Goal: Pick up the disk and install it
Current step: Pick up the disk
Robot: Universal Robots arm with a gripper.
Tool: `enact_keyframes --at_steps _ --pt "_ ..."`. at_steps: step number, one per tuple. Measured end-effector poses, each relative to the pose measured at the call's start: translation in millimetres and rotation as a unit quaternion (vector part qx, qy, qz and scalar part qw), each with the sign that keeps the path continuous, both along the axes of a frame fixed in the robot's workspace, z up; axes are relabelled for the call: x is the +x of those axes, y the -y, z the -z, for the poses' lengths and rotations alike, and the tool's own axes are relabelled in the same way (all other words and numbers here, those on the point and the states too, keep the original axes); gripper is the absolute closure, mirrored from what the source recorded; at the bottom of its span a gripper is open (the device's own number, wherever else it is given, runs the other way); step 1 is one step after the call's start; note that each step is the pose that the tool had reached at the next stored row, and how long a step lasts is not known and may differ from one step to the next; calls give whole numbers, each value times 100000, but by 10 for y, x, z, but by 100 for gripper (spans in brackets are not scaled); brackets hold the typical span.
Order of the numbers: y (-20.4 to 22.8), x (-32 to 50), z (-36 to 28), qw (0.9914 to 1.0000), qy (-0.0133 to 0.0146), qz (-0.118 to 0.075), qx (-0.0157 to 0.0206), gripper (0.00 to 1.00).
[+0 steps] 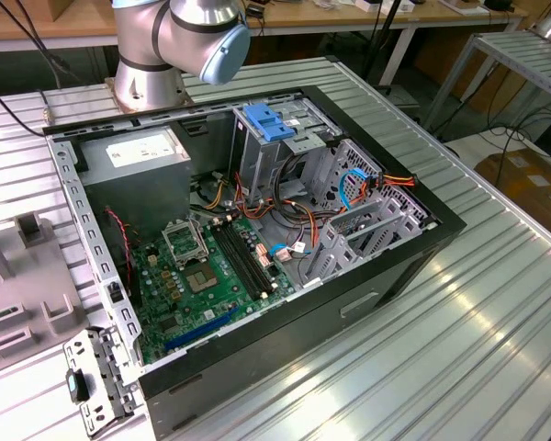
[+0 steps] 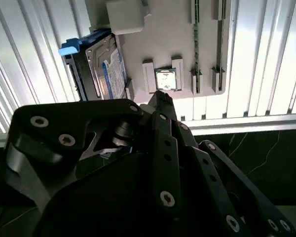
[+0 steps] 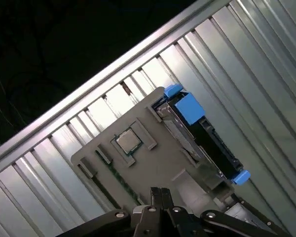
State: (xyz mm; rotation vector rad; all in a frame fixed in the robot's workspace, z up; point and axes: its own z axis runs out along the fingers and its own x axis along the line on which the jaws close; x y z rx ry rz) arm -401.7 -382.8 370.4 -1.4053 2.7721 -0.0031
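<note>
- Gripper (image 2: 161, 96) is closed, as far as I can judge: in both wrist views the two tips sit together with nothing between them. It hangs over the grey fixture plate (image 2: 172, 39).
- My target, the disk (image 2: 106, 74), stands on its edge at one side of this plate, inside its blue carrier rails (image 3: 190, 108).
- It lies off to the side of my tips, not in front of them. The thing nearly in line with them is the processor chip (image 2: 165, 79), which sits in a pocket of the plate.
- In both wrist views the long axis of the disk runs along the edge of the plate, parallel to the ribs of the metal table (image 3: 246, 59).
- The second wrist view shows a white label with a blue band on the face of the disk, but I cannot read the print.
- Farther out, the exterior view shows the open computer case (image 1: 376, 276). Its power supply (image 1: 133, 175) carries a white sticker that is also not readable.
</note>
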Motion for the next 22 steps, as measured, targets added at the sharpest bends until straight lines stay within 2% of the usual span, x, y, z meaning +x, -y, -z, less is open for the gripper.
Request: enact_keyframes --at_steps 1,2,3,4,8,12,13,14,15,19,20,22 --pt "0 0 0 99981 -3 -1927 0 89" --pt "0 0 0 99927 0 -3825 1 89" --pt "0 0 0 99842 1 -5624 1 89" --pt "0 0 0 99695 0 -7800 1 89" --pt "0 0 0 99509 2 -9901 0 89" --pt "0 0 0 99272 -1 -12046 -1 89" --pt "0 0 1 99173 0 -12831 2 89" --pt "0 0 1 98994 -2 -14147 0 89" --pt "0 0 1 98874 2 -14963 1 89" --pt "0 0 1 98540 -1 -17024 2 89" --pt "0 0 1 98203 -1 -18873 0 89" --pt "0 0 2 97988 -2 -19957 0 89"
